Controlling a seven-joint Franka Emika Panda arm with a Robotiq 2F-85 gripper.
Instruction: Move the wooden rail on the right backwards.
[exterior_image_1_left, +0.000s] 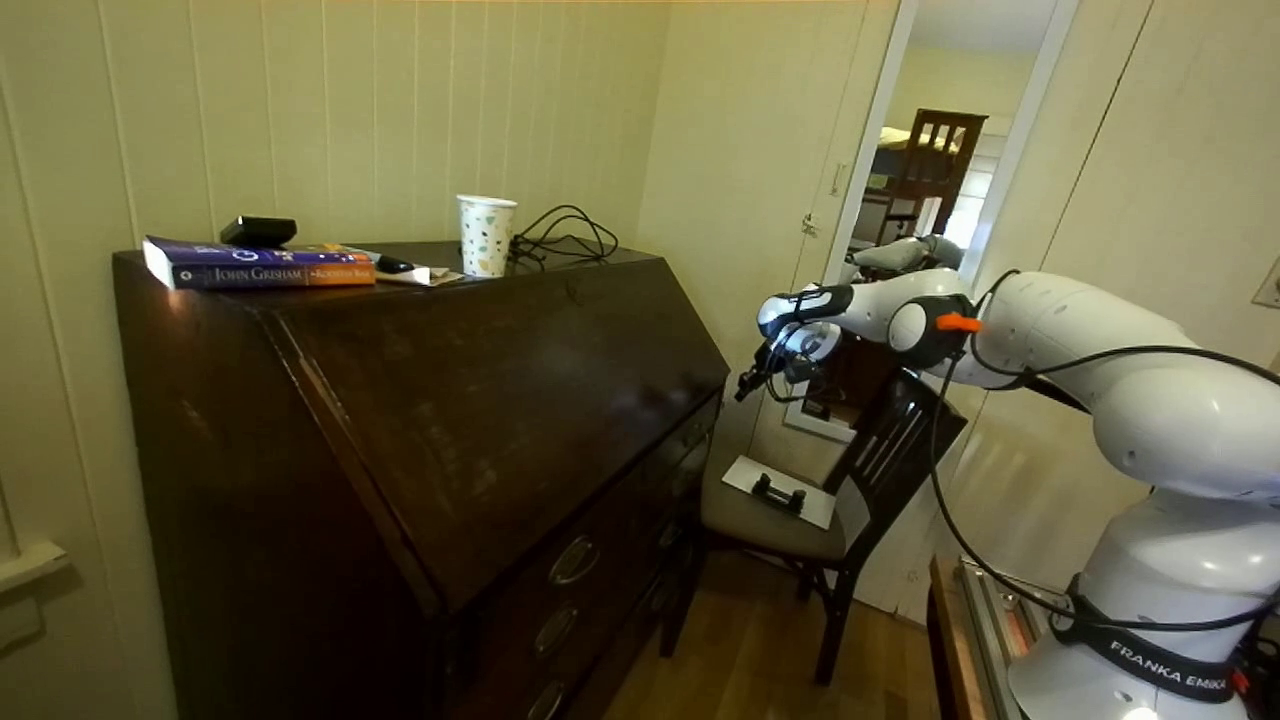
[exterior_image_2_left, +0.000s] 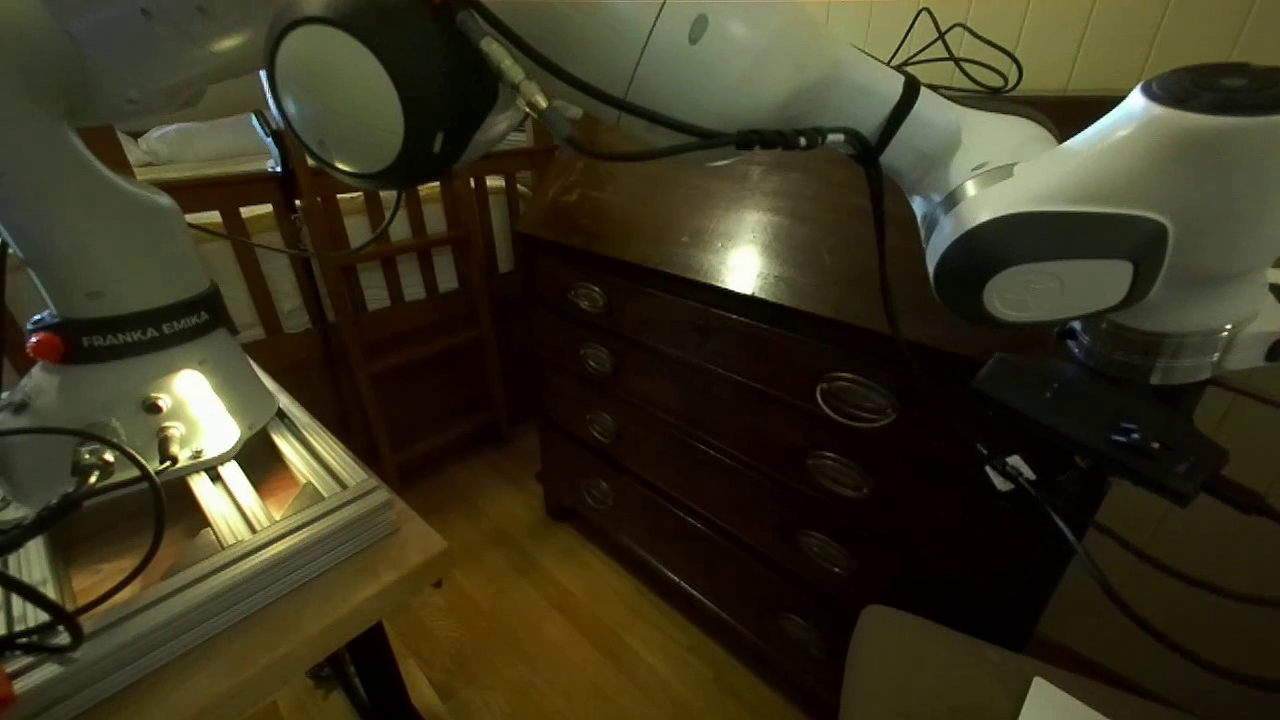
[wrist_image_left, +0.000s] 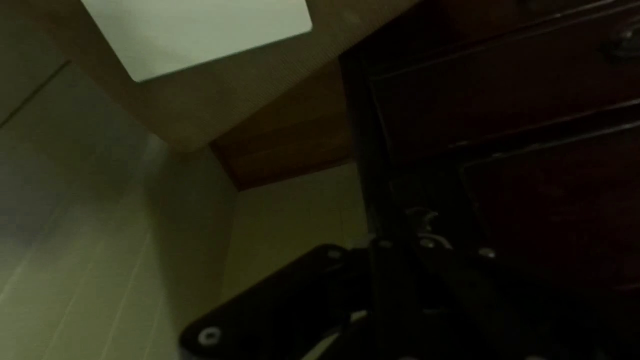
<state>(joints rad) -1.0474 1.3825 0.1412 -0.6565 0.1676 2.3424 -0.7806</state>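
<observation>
One tool (exterior_image_1_left: 742, 389) is closed, jaws together, near a corner of the bench (exterior_image_1_left: 480, 400). The wooden rail (wrist_image_left: 427, 192) appears to lie in shadow beside a drawer (wrist_image_left: 555, 210); contact with the tool cannot be determined. On the bench: a patterned cup (exterior_image_1_left: 487, 240), contents hidden; a book (exterior_image_1_left: 275, 272), spine marked JOHN GRISHAM, ROOSTER BAR. The base band (exterior_image_1_left: 1150, 661) reads FRANKA EMIKA.
</observation>
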